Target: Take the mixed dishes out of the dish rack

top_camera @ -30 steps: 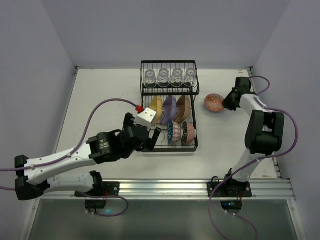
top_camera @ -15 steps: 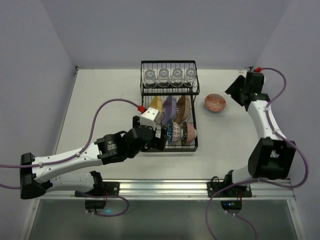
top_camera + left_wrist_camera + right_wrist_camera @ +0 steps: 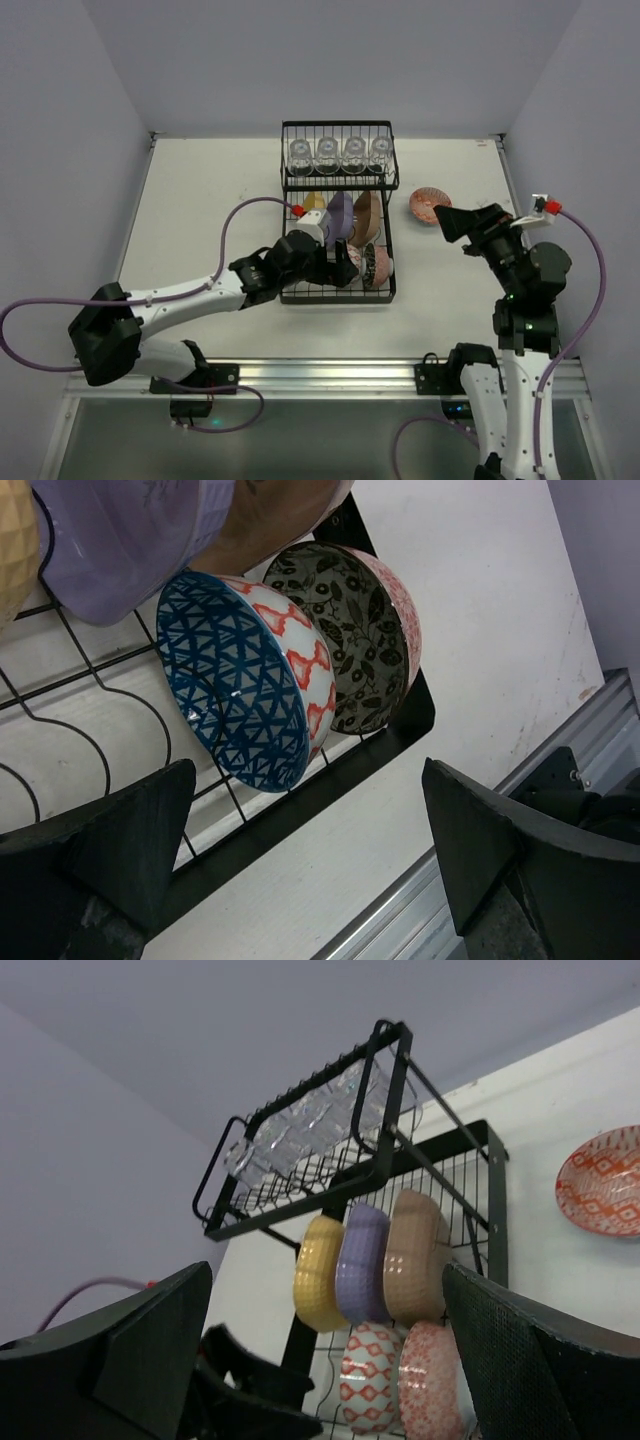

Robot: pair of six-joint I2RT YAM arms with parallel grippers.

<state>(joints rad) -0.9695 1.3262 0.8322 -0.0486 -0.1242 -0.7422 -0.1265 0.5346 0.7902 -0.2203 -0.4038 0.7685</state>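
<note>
Retracted from the red patterned bowl on the bench, the right end effector now stands open well away from it. The left arm reaches low; its end effector is open, flanking the blue bowl in the dish rack lower tier. Bowls and glasses stand beyond.

Glowing evenly from overhead, throwing only faint shadows under the black wire two-tier dish rack. Glinting in one small spot on the blue lattice-patterned ceramic bowl in the rack's lower tier. Softening in the right wrist view, smearing the small clear glasses on the rack's upper shelf.
</note>
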